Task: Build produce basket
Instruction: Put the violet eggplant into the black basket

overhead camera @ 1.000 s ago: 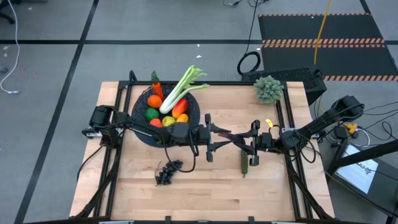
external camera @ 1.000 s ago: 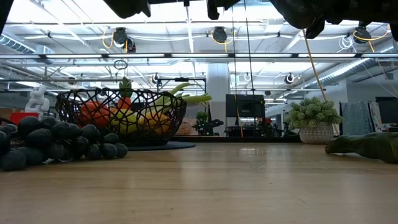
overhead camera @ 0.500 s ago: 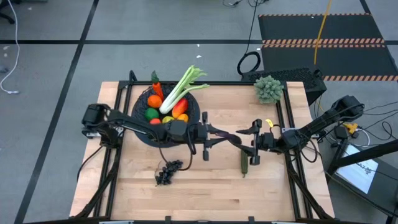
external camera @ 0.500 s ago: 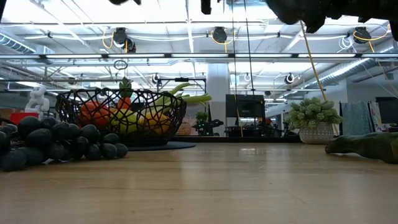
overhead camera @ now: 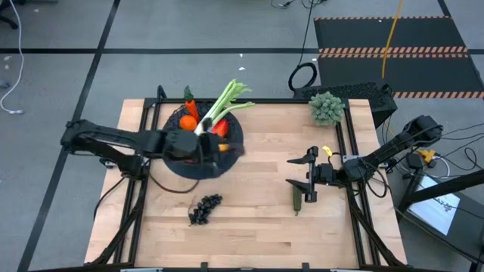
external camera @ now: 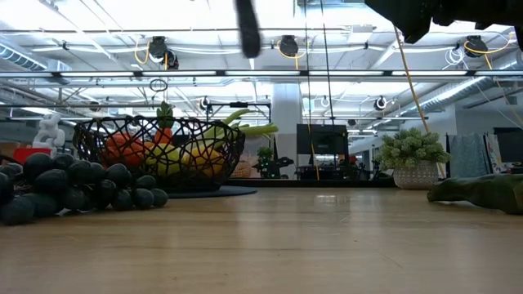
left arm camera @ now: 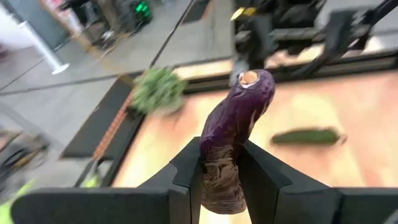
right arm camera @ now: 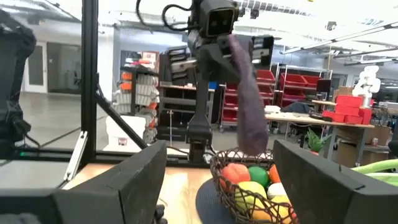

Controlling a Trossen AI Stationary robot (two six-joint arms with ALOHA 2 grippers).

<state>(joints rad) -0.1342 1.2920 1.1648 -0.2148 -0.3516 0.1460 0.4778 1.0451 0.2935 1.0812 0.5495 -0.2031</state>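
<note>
The basket [overhead camera: 175, 162] is a black wire bowl at the table's far left, holding oranges, a lemon, a carrot and the pale-green stalk [overhead camera: 221, 106], which sticks out over the rim. My left gripper [overhead camera: 218, 148] hangs over the basket's right part, shut on the purple eggplant [left arm camera: 239, 118]. The right wrist view shows the eggplant [right arm camera: 245, 106] dangling above the basket [right arm camera: 249, 186]. My right gripper [overhead camera: 297, 171] waits open at the table's right, just above the cucumber [overhead camera: 297, 199]. The dark grapes [overhead camera: 204, 209] lie on the wood nearer the front. My left gripper pinches the eggplant between its two fingers [left arm camera: 189, 171] at one end [left arm camera: 221, 177]. The rest juts out beyond the fingertips, ending in a pale cut tip [left arm camera: 249, 78]. The fingers slant down from above. The eggplant is lifted clear and hangs tilted over the basket.
A grey-green frilly clump [overhead camera: 327, 108] in a pot stands at the table's far right corner. Bare wood lies between the basket and the cucumber. A black metal frame runs along the table's left and right sides.
My left gripper has drawn back from the table's middle, where it stood close to my right gripper, toward the left and over the basket, carrying the eggplant with it. My right gripper has stayed in place.
</note>
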